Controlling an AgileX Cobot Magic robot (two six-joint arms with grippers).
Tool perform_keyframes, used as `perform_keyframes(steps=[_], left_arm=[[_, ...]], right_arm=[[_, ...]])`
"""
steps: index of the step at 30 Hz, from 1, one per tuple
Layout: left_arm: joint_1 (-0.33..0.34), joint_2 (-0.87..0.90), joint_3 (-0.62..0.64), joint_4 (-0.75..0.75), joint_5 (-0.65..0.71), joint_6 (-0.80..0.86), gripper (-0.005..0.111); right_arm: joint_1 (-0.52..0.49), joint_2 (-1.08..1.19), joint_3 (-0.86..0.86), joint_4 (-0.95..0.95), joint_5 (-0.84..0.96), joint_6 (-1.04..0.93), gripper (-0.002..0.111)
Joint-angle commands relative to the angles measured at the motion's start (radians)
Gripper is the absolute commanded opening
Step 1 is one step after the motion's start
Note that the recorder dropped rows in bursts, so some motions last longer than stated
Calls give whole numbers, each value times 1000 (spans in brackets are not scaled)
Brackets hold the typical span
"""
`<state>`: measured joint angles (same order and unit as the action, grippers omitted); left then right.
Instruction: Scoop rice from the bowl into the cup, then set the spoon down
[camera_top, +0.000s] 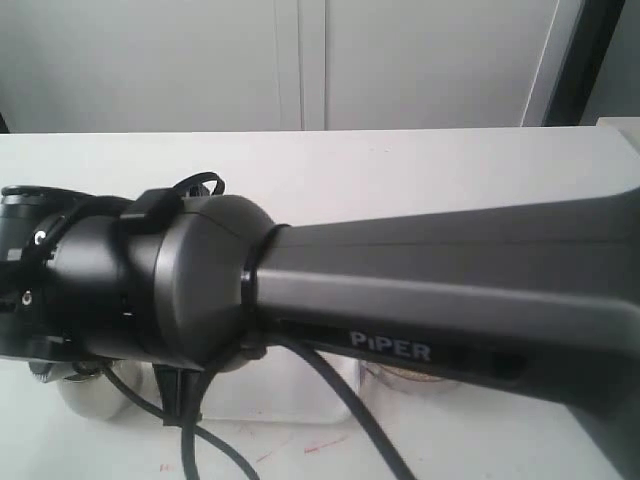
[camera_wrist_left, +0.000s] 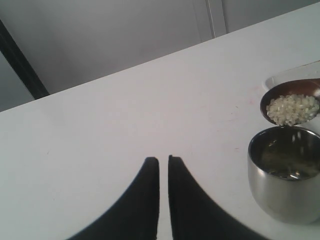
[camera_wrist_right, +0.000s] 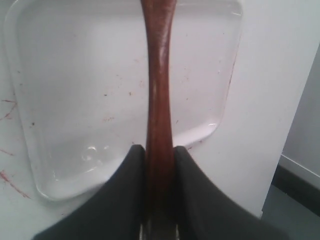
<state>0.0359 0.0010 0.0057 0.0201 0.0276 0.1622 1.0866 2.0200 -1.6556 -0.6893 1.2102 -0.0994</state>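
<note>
The dark wooden spoon (camera_wrist_left: 291, 102) hovers tilted just over the steel cup (camera_wrist_left: 286, 175), carrying a small heap of white rice (camera_wrist_left: 292, 109), and a few grains are dropping into the cup. My right gripper (camera_wrist_right: 160, 149) is shut on the spoon's long handle (camera_wrist_right: 159, 85). My left gripper (camera_wrist_left: 163, 160) is slightly open and holds nothing, low over the white table beside the cup. In the exterior view the right arm (camera_top: 400, 300) hides nearly everything. Only a steel curve of the cup (camera_top: 85, 395) shows at lower left, and a sliver of what may be the bowl (camera_top: 400, 378) under the arm.
A clear plastic tray (camera_wrist_right: 65, 100) with reddish specks lies on the white table under the spoon handle, and its rim (camera_wrist_left: 285, 76) shows beyond the spoon. The table's edge (camera_wrist_right: 270, 150) runs close beside the tray. A black cable (camera_top: 350, 410) hangs from the arm.
</note>
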Motion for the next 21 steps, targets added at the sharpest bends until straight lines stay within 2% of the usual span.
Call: perform_keyframes(steps=[1, 21], left_arm=[[-3, -1, -6, -11, -6, -1, 14], [-3, -1, -6, -11, -6, -1, 14]], right_arm=[[18, -3, -7, -28, -16, -28, 0], [22, -3, -7, -122, -23, -31, 0]])
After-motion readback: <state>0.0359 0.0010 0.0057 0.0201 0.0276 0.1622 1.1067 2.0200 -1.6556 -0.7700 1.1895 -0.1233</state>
